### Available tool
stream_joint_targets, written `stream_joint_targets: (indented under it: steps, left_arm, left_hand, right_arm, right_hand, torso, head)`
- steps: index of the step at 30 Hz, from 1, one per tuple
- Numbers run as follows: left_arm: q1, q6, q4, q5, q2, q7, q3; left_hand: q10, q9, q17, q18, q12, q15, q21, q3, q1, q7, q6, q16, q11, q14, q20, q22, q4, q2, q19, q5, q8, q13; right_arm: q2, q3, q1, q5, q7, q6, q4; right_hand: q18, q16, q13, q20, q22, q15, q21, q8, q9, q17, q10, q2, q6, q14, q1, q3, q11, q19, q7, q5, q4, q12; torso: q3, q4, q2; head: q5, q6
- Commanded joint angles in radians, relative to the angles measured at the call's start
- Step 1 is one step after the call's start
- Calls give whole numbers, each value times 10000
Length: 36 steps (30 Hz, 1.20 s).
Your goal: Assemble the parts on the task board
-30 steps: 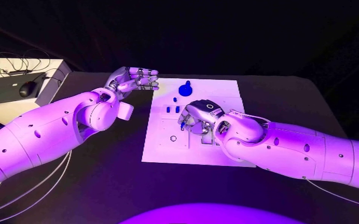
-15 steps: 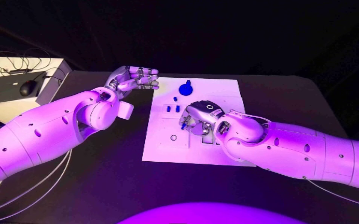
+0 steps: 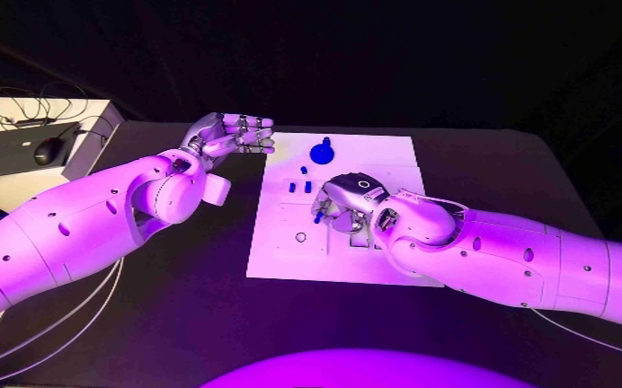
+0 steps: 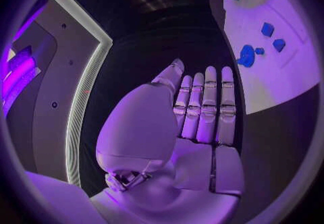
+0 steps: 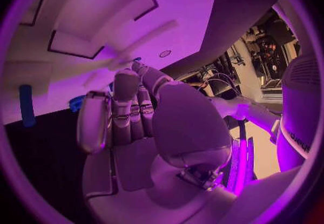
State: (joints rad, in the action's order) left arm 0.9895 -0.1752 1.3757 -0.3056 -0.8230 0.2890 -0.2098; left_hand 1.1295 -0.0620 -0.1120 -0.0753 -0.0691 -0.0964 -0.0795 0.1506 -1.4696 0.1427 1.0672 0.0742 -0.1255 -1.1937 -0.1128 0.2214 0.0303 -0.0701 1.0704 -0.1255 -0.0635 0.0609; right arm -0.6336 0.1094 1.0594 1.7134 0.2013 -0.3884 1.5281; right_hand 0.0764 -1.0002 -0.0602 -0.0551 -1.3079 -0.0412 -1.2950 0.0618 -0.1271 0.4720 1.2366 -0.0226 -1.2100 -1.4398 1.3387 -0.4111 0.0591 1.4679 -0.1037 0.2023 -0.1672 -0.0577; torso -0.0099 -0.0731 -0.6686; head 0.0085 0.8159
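Over the middle of the black table (image 3: 169, 316), in the head view, the white task board (image 3: 340, 262) lies with the right hand (image 3: 348, 204) low over its centre, fingers curled down; a small blue part (image 3: 316, 216) shows at its fingertips, and it looks pinched there, though the grip itself is hidden. Toward the board's far edge stands a round blue part (image 3: 322, 152), with a tiny one (image 3: 304, 171) and a pair of small blue pieces (image 3: 299, 189) nearer; an open hole (image 3: 301, 238) sits by the left edge. The left hand (image 3: 235, 136) hovers just off the board's far-left corner. From the left wrist view, the left hand (image 4: 196, 110) holds nothing, fingers straight and pressed together. From the right wrist view, the right hand (image 5: 128, 116) curls toward the board's empty recesses (image 5: 101, 13), so I judge most of the assembly remains undone
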Motion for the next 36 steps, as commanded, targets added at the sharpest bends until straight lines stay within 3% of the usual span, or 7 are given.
stream_joint_targets:
  steps: [1, 6, 9, 16, 28, 36]
  left_arm:
    - [1, 57, 35, -26, 4, 111, -9]
    - [1, 55, 38, -26, 5, 109, -9]
    - [1, 61, 39, -26, 11, 109, -9]
    - [1, 58, 43, -26, 7, 107, -9]
    - [1, 45, 53, -26, -10, 102, -9]
    - [1, 49, 51, -26, -16, 79, -9]
  left_hand:
    - [-23, -3, -9, 62, 30, 0, -54, 15, 4, 44, 52, 5, -21, -10, 21, -9, -49, -56, 18, -26, 1, -11]
    - [-23, -3, -9, 62, 30, 0, -54, 15, 4, 44, 52, 5, -21, -10, 21, -9, -49, -56, 18, -26, 1, -11]
    - [-36, -3, -6, 59, 29, -5, -58, 10, 21, 48, 49, 3, -27, -4, 14, -45, -40, -52, 20, -22, 1, -10]
    - [-36, -3, -6, 59, 29, -5, -58, 10, 21, 48, 49, 3, -27, -4, 14, -45, -40, -52, 20, -22, 1, -10]
    - [-42, -4, -6, 59, 28, -3, -58, 10, 10, 41, 53, 2, -25, -2, 13, -53, -46, -54, 19, -23, 0, -10]
    - [-63, -3, -6, 57, 34, -7, -61, 8, 8, 48, 41, 2, -34, 0, 14, -64, -50, -59, 19, -24, 2, -11]
  right_arm:
    - [-10, 18, -26, 213, 35, 274, -47]
    - [42, 31, -36, 143, -108, 283, -59]
    - [88, 43, -47, 14, -238, 298, -87]
    - [126, 67, -72, -215, -438, 330, -81]
    - [93, 84, -81, -286, -486, 220, -64]
    - [22, 88, -86, -318, -498, -281, -43]
  right_hand:
    - [-67, -35, -8, -60, -1080, 22, 22, 35, -18, -7, 84, 101, -28, 82, -39, -19, -22, 819, -58, 29, -26, -32]
    - [-50, -34, -8, -41, -1019, 43, 134, 27, -6, -27, 33, 48, 11, 97, -72, 68, -2, 809, -80, 84, -14, -31]
    - [2, 38, -7, -37, -892, 55, 357, 20, 46, -67, -98, -145, 95, 133, -177, 419, 27, 795, -90, 479, 52, -33]
    - [49, 150, 2, -7, -762, 80, 551, 18, 220, -105, -318, -274, 169, 118, -174, 890, 95, 788, -82, 360, 213, -29]
    - [105, 277, 5, 33, -618, 131, 755, 15, 418, -74, -613, -508, 327, 127, -193, 1067, 188, 776, -122, 406, 436, -26]
    - [279, 276, 13, 219, -424, 345, 1102, 5, 566, 19, -2048, -791, 976, 193, -55, 1572, 524, 746, -197, 394, 574, -62]
  torso:
    - [4, 5, 1]
    - [4, 15, 2]
    - [4, 1, 0]
    - [-3, 8, 5]
    - [1, 11, 1]
    - [13, 7, -3]
  head:
    - [8, 12]
    - [16, 12]
    - [13, 29]
    - [14, 32]
    - [10, 39]
    - [-10, 18]
